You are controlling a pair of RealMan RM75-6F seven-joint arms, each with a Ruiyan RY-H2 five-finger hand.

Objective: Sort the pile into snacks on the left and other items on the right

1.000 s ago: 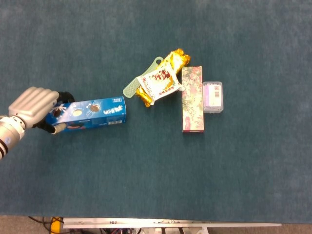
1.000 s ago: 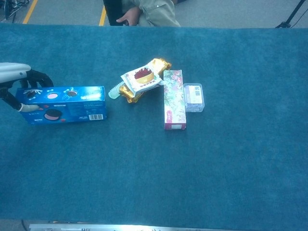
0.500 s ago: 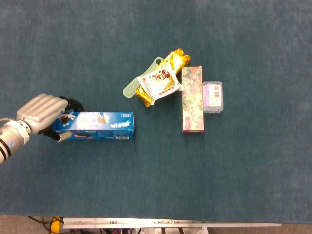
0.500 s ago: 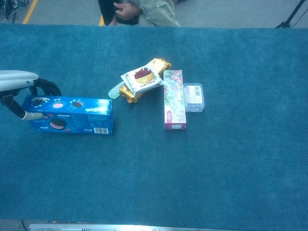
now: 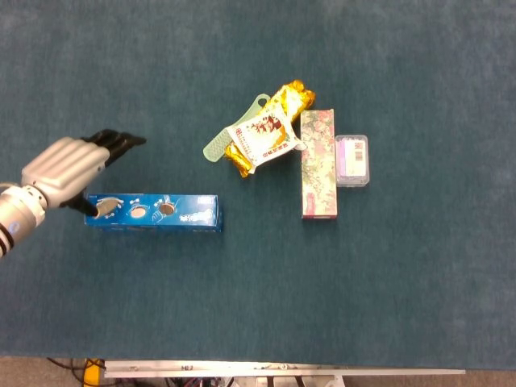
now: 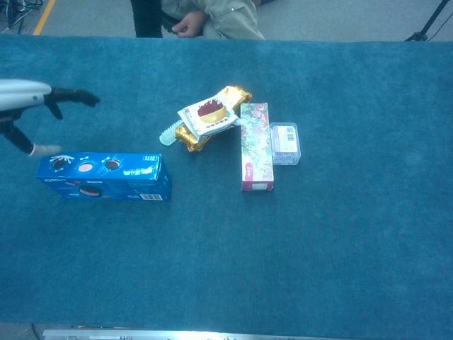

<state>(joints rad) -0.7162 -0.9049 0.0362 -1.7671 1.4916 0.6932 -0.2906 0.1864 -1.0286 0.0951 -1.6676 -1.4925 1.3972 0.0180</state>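
A blue cookie box (image 5: 153,213) (image 6: 105,176) lies on its long side on the teal table, left of the pile. My left hand (image 5: 68,168) (image 6: 32,113) hovers just above the box's left end with its fingers spread apart and nothing in them. The pile at centre has a white snack packet (image 5: 260,138) (image 6: 207,113) on a gold wrapped snack (image 5: 284,103), with a pale green comb (image 5: 219,143) under them. A flowered long box (image 5: 318,164) (image 6: 255,145) and a small clear plastic case (image 5: 352,160) (image 6: 284,142) lie just right of them. My right hand is out of sight.
A person (image 6: 205,18) sits beyond the table's far edge. The table's near edge (image 5: 282,369) runs along the bottom of the head view.
My left hand set the blue cookie box down on the table, let go of it and spread its fingers, lifting slightly away. The pile has not moved.
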